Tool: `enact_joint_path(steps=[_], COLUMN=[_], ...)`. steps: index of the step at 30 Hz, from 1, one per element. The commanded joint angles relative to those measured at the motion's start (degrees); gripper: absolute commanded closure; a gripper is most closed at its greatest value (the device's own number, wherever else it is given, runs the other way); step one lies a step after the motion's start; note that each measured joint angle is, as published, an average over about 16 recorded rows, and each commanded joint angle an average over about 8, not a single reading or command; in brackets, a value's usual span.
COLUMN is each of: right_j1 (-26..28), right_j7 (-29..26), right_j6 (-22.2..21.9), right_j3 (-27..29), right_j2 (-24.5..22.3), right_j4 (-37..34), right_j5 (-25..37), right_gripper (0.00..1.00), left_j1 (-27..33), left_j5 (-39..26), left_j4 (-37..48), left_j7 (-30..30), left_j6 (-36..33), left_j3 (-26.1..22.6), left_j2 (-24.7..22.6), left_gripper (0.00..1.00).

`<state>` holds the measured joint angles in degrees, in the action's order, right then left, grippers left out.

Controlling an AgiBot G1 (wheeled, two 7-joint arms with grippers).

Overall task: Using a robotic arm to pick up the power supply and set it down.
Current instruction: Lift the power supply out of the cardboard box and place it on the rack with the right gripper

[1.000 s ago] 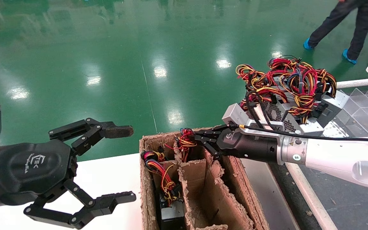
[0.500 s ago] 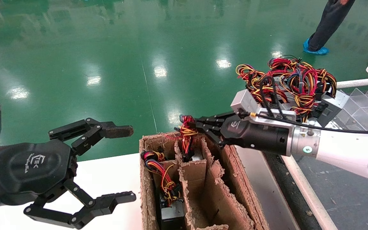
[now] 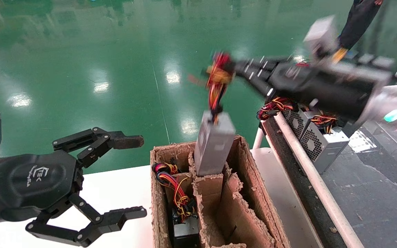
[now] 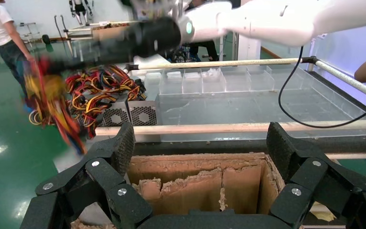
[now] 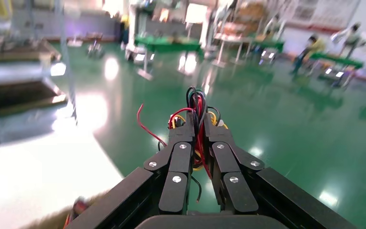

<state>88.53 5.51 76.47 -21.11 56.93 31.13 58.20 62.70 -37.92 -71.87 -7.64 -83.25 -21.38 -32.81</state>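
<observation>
Though hanging by its wire bundle (image 3: 216,81) alone, power supply (image 3: 214,143) mostly clear of cardboard box (image 3: 253,187): grey body upright, lower end level with the torn dividers of a middle compartment, upper end well above the rim. Bundle of red, yellow and orange leads pinched in right claw (image 3: 231,67), fingers (image 5: 183,143) drawn narrow around the strands; no contact with the metal case itself. Right arm raised and reaching in from the robot's right, blurred in head view.

Judged progress: pick-up largely done, lift near complete, set-down not begun. Remaining: clear the dividers fully, carry across, lower, release. Destination not evident; likely the side with the fan-grilled units (image 3: 314,139) and wire tangle (image 4: 97,90) beyond the rail (image 3: 308,172). Risk, as a judgement: hold on wires only, so swing or slip possible in transit.

Neighbouring compartment holds smaller black unit (image 3: 184,232) with its own leads, untouched.

Left claw (image 3: 129,175) parked over white counter (image 3: 115,194), fingers spread wide, holding nothing.
</observation>
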Motion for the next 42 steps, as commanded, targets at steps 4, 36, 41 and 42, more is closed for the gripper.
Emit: enact_joint_path(steps=[4, 36, 41, 42], right_j1=[2.6, 7.2, 2.9, 2.0], right_j7=[-3.1, -4.6, -3.6, -3.5], right_j6=[-1.1, 0.8, 3.3, 3.8], right_j3=[2.3, 9.3, 9.7, 9.8], right_j2=[-2.9, -32.8, -35.5, -35.8], right_j4=[2.8, -5.4, -8.6, -9.4], right_j5=[-2.5, -3.7, -4.7, -4.9], right_gripper=[1.00, 1.00, 1.00, 1.00], left_j1=[0.0, 0.0, 0.0, 0.0], left_j5=[0.0, 0.0, 0.0, 0.0], left_j4=[0.0, 0.0, 0.0, 0.0], left_j7=[0.0, 0.0, 0.0, 0.0], left_j6=[0.0, 0.0, 0.0, 0.0], left_j3=[0.0, 0.0, 0.0, 0.0], left_j2=[0.0, 0.0, 0.0, 0.0], left_gripper=[0.00, 0.00, 0.00, 0.00])
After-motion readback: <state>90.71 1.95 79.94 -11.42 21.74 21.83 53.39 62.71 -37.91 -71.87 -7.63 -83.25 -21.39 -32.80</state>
